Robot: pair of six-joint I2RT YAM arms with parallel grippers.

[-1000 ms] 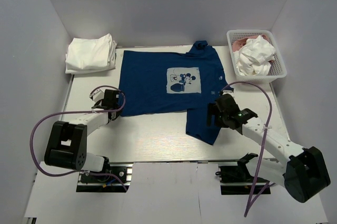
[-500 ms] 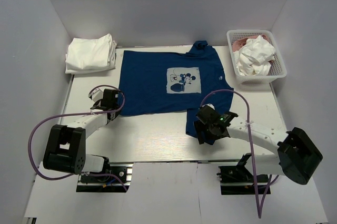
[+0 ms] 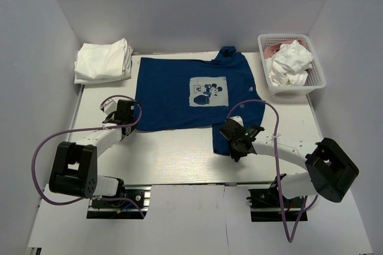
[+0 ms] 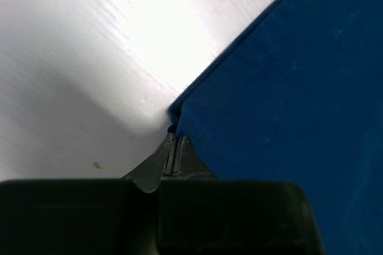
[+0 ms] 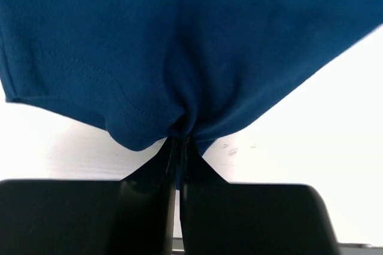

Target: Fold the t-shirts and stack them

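Note:
A navy t-shirt [image 3: 173, 96] with a pale square chest print lies spread flat on the white table [image 3: 173, 156]. Its right side hangs down in a longer flap. My left gripper [image 3: 133, 123] is at the shirt's near left corner. In the left wrist view the gripper [image 4: 173, 136] is shut, pinching the corner of the navy cloth [image 4: 287, 87]. My right gripper [image 3: 232, 142] sits at the flap's near edge. The right wrist view shows that gripper [image 5: 181, 138] shut on a bunched fold of the navy hem [image 5: 179, 45].
A folded pile of white t-shirts [image 3: 103, 60] lies at the back left. At the back right, a white lattice basket [image 3: 264, 42] holds a crumpled white t-shirt [image 3: 290, 63] over a pink one [image 3: 274, 48]. Purple cables loop beside both arms.
My right arm has swung left to the flap's near edge, and its gripper has gone from open to shut on the hem. The left gripper has kept its hold.

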